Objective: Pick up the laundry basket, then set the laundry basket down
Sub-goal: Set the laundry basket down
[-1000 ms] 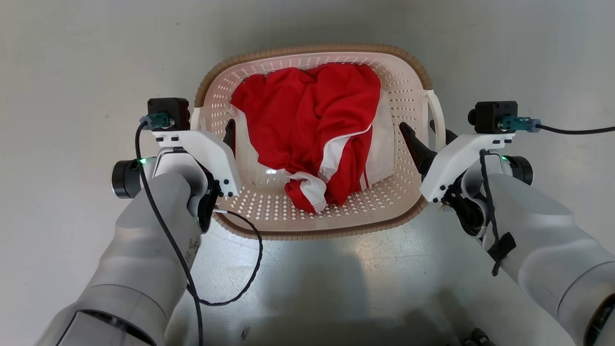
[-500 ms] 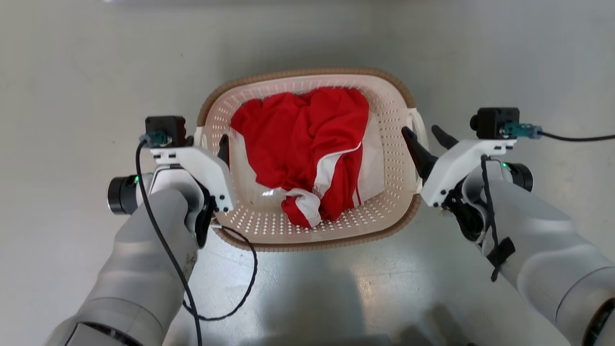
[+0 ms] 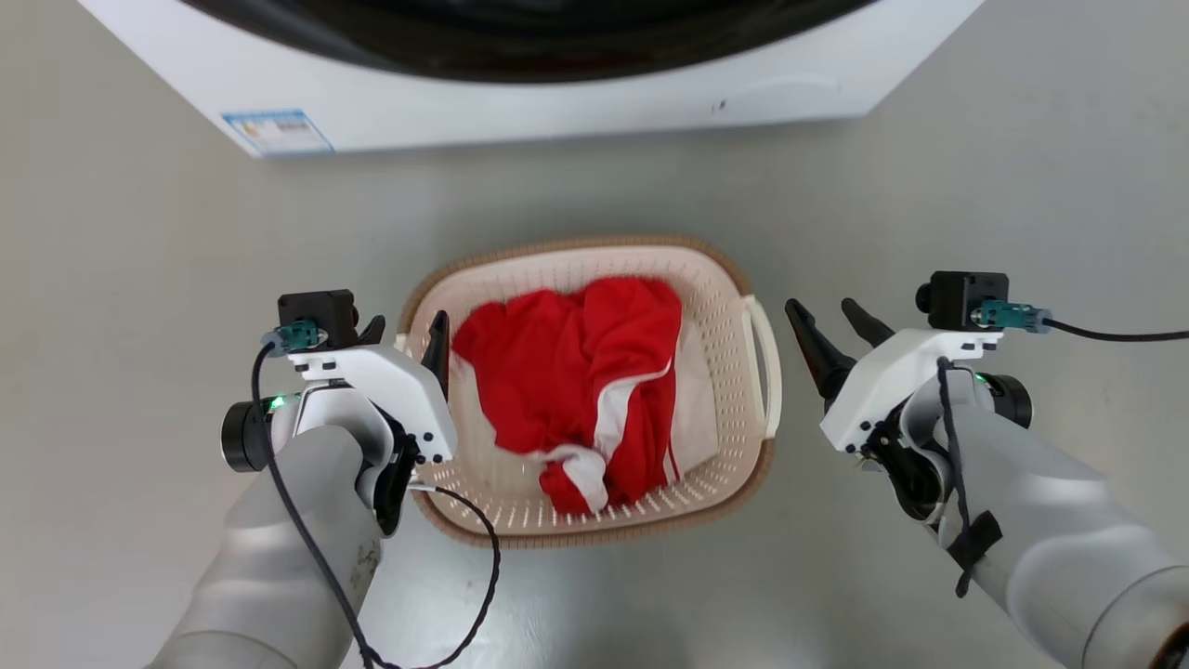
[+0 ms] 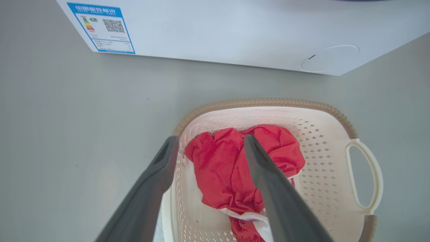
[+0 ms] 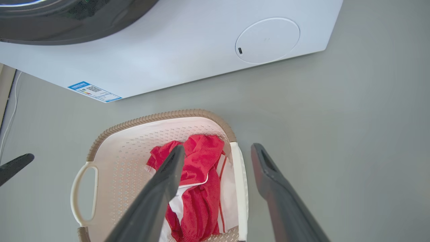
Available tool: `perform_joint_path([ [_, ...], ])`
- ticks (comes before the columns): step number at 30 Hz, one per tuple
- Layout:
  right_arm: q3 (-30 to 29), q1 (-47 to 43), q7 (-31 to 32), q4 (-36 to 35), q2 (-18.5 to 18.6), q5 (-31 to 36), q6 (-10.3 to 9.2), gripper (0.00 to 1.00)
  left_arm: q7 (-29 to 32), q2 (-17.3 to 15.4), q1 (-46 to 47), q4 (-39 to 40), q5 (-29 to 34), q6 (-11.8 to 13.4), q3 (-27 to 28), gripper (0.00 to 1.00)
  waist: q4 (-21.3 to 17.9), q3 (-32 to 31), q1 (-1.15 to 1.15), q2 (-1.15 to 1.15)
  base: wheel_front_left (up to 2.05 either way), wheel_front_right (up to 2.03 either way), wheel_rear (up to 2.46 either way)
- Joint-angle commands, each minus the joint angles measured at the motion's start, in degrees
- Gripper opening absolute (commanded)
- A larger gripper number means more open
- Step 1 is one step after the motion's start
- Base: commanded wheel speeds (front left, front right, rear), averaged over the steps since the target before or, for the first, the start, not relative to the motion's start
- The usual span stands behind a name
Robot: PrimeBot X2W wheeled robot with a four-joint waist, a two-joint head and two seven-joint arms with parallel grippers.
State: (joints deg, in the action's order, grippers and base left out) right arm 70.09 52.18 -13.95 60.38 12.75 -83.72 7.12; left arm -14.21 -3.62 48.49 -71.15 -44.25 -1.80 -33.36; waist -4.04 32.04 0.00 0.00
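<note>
The laundry basket (image 3: 720, 372) sits on the floor (image 3: 139, 279) near the washing machine (image 3: 557, 102), so it looks put down. The left gripper (image 3: 407, 325) is wide over its left wall. The right gripper (image 3: 819, 307) is wide, just beside it.

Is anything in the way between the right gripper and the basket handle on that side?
Nothing visible. Only bare floor lies between the open right gripper and the white handle of the laundry basket.
</note>
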Motion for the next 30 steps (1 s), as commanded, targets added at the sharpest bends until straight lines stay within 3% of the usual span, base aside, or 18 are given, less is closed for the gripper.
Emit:
perform_joint_path([
  [1, -0.87, -2.72, -1.01, -0.76, 0.79, 1.14, 0.36, 1.0, -0.75, -1.92, -1.43, 1.89, 0.09, -0.07, 1.72, 1.0, -0.33, -3.54, 0.0, 0.0, 0.0, 0.0, 0.0],
  [16, -20.93, -13.65, -1.04, -8.63, 2.6, 21.97, 0.36, 1.0, -0.78, -4.62, -15.79, 19.82, 9.52, 1.43, 11.4, 1.0, -0.66, -17.72, 0.0, 0.0, 0.0, 0.0, 0.0],
  [30, -43.22, -26.51, -1.05, -21.03, 0.65, 43.16, 0.36, 1.0, -0.78, -3.45, -27.81, 36.12, 18.34, 0.38, 21.09, 1.0, 0.09, -25.93, 0.0, 0.0, 0.0, 0.0, 0.0],
])
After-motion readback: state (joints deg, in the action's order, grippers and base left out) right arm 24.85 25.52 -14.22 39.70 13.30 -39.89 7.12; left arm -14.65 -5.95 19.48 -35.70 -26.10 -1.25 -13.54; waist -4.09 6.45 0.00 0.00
